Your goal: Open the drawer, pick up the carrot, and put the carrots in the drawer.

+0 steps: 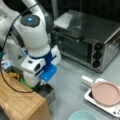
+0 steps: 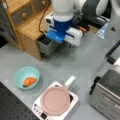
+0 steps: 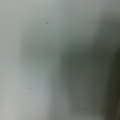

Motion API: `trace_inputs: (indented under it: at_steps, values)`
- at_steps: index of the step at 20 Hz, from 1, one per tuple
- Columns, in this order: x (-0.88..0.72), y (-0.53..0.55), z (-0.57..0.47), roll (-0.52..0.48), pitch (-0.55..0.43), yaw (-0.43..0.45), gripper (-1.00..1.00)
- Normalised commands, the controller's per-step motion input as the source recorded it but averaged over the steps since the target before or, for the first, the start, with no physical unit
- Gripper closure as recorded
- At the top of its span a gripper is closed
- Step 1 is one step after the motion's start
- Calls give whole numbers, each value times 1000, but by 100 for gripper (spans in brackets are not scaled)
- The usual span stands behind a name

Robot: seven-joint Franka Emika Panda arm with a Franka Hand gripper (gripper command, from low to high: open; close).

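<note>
The grey drawer (image 1: 49, 92) (image 2: 46, 45) stands pulled out from the wooden-topped cabinet (image 1: 17, 100) (image 2: 31, 28). My gripper (image 1: 42, 83) hangs low over the drawer's open end, under the blue mount (image 2: 58, 35) on the white wrist. An orange carrot (image 2: 29, 81) lies in a teal bowl (image 2: 27, 75) on the table, well away from the gripper, toward a front view's bottom left. The wrist view gives only a blurred grey surface, with neither fingers nor carrot in it.
A white induction hob with a pink pan (image 1: 106, 93) (image 2: 55, 100) sits on the table near the bowl (image 1: 82, 115). A toaster oven (image 1: 87, 37) (image 2: 107, 92) stands behind it. Yellow and green vegetables (image 1: 15, 75) lie beyond the cabinet, behind the arm.
</note>
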Motion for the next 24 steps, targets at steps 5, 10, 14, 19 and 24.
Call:
trace_inputs:
  at_steps: [5, 10, 14, 19, 24]
  values:
    - [47, 112, -60, 89, -61, -61, -100]
    - [47, 112, -60, 89, -61, -61, -100]
    - [47, 112, -60, 89, -61, -61, -100]
    - [47, 112, -59, 89, -61, -61, -100]
    - [47, 112, -59, 89, -61, -61, -100]
